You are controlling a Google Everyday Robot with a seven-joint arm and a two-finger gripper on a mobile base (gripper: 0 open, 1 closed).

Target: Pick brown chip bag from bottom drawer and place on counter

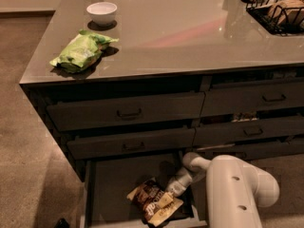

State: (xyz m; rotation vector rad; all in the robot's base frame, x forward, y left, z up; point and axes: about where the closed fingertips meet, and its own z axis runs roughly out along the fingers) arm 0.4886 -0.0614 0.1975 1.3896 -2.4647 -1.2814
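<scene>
Camera view: gripper (170, 194) low in the open bottom drawer (114, 184), touching the brown chip bag (151, 204); whether it grips cannot be determined. On the counter (190, 37), a light-green bag (80, 52).

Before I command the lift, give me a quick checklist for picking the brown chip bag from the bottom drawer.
1. Bottom drawer open: ok, it is pulled out with its floor showing.
2. Brown chip bag reachable: ok, it lies uncovered on the drawer floor.
3. Gripper at the bag: ok, it is down in the drawer at the bag's right edge.
4. Bag secured in the gripper: cannot tell.
5. Room on the counter: ok, bare surface lies between the green bag, the white bowl and the wire basket.
</scene>
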